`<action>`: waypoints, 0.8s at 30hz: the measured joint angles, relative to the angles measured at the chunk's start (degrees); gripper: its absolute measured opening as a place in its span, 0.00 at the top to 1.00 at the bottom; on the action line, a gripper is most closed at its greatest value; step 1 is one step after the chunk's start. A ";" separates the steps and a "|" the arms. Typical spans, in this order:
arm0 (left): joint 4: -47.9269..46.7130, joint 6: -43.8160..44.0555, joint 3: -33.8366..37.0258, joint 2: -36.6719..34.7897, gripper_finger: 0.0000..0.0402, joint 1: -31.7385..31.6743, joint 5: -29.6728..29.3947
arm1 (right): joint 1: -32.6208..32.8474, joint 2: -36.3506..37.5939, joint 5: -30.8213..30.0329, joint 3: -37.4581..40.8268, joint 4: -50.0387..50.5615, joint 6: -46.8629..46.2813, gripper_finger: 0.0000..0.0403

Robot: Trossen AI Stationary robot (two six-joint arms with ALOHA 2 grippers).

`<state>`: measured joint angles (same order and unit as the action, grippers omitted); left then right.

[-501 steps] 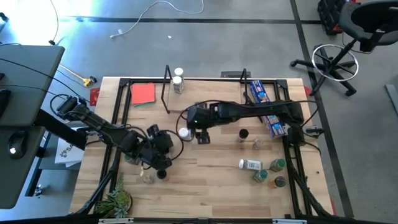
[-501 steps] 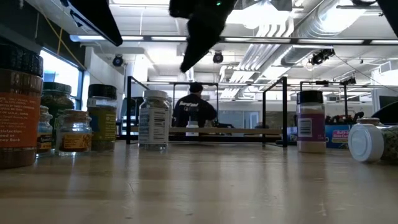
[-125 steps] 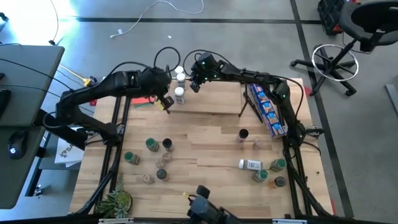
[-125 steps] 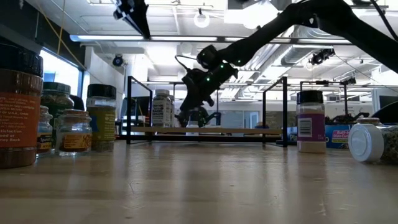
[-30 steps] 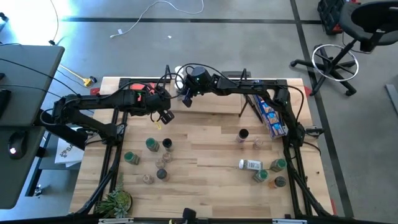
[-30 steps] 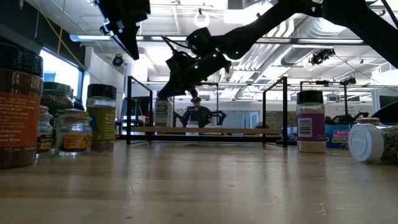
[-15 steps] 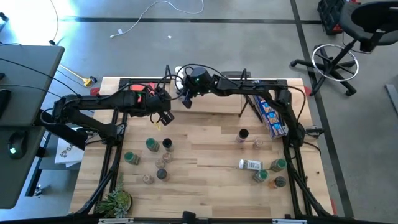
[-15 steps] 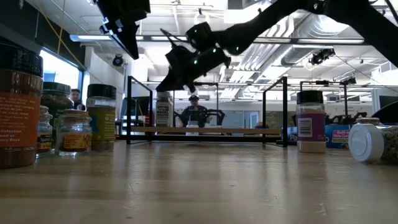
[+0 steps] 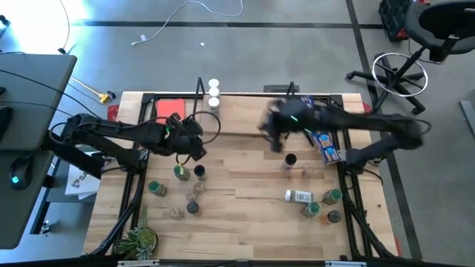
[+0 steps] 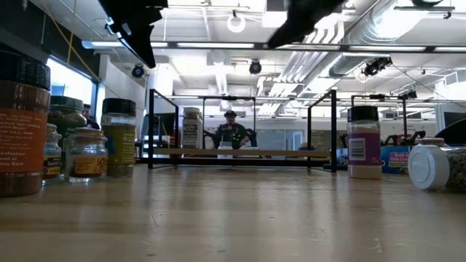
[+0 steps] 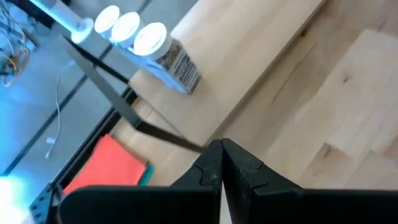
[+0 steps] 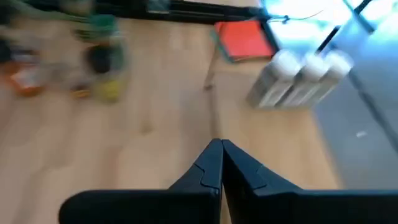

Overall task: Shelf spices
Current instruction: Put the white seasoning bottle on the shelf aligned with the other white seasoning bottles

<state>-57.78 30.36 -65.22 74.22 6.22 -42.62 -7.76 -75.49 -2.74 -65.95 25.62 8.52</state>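
Note:
The shelf [image 9: 245,117], a light board in a black wire frame, stands at the table's far edge. Three white-lidded spice jars [image 11: 134,30] stand in a row on its left end, also seen in the right wrist view as spice jars [image 12: 301,78]. More spice jars stand on the table in a left cluster [image 9: 189,189] and a right cluster [image 9: 312,196]. My left gripper [image 9: 197,150] hovers shut and empty high above the table, between the left cluster and the shelf. My right gripper [image 9: 273,141] is shut and empty in mid-air near the shelf's right half, blurred by motion.
A red card [image 9: 171,110] lies left of the shelf, and a long blue packet [image 9: 319,130] lies to its right. A small plant [image 9: 137,241] sits at the near left corner. Bare wood shows in the table's middle [image 9: 245,185].
My right gripper has left the jars at the shelf's left end and swung fast toward the table's right and near side, now shut. My left gripper has moved toward the shelf, from over the left jar cluster. The jars on the shelf stand as before.

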 joint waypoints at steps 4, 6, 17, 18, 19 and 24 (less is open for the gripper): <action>7.01 0.05 2.02 0.00 1.00 2.19 -2.01 | 8.91 12.06 5.21 10.49 -0.31 -9.14 1.00; 11.59 -1.38 3.11 0.00 1.00 3.14 -2.02 | 13.41 15.04 6.68 13.75 -0.67 -12.79 1.00; 25.01 -4.91 4.41 0.02 1.00 6.49 -1.50 | 28.81 7.86 9.50 13.19 9.43 -23.07 0.91; 25.01 -4.70 4.41 0.02 1.00 6.86 -1.48 | 29.69 6.52 9.50 12.47 11.38 -23.09 0.88; 24.93 -4.28 4.41 0.02 1.00 7.27 -1.48 | 30.58 5.08 9.53 12.08 13.21 -23.09 0.85; 24.70 -2.28 4.43 0.02 1.00 8.98 -1.50 | 33.20 -2.09 8.50 11.36 17.41 -25.22 0.63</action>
<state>-33.08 28.08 -60.80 74.24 15.19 -44.12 25.44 -77.59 5.76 -54.58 43.03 -16.70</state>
